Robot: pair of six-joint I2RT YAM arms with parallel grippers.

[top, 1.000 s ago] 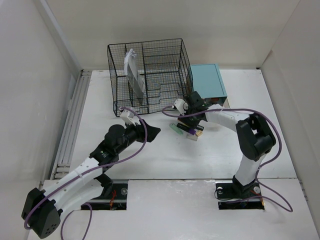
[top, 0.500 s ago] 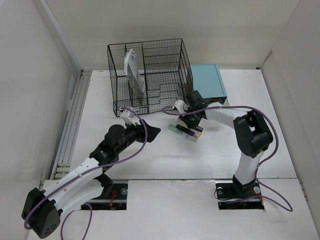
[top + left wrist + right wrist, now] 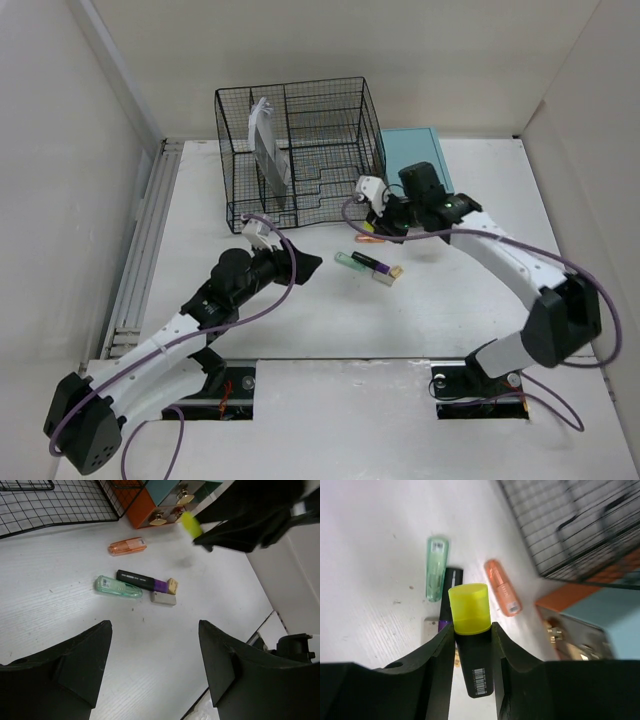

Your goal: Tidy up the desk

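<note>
From above, your desk (image 3: 300,320) spreads white under both arms. The right gripper (image 3: 385,215) hangs at about 1 o'clock from the loose pens, near the teal box (image 3: 415,160). The left gripper (image 3: 300,265) hovers at their 9 o'clock. Count one black wire rack (image 3: 300,140) at 12 o'clock with one grey folder (image 3: 268,150) standing in it.

Over to the left wrist view: its jaws stand wide apart with nothing between them, bare desk below. On the desk I count three pens: one orange highlighter (image 3: 127,546), one green highlighter (image 3: 118,587) and one black-and-purple marker (image 3: 142,580), the last two side by side. There's one grey eraser (image 3: 163,598) at the marker's 5 o'clock. One small tan piece (image 3: 172,585) touches the purple end, and I can't tell whether it belongs to the marker.

Now the right wrist view: the jaws are closed part-way on one yellow highlighter (image 3: 470,630), gripped on its black barrel with the cap pointing to 12 o'clock, held clear above the desk. That makes four pens in all.

You're in the carry step, I'd say: one pen picked, not yet stowed. The next move calls for taking it to a home, rack or drawer box. I can't tell which, and no drawer looks open here. Keep the grip firm, since the barrel is smooth, and stay clear of the rack wires. Three pens and the eraser are left to sort.
</note>
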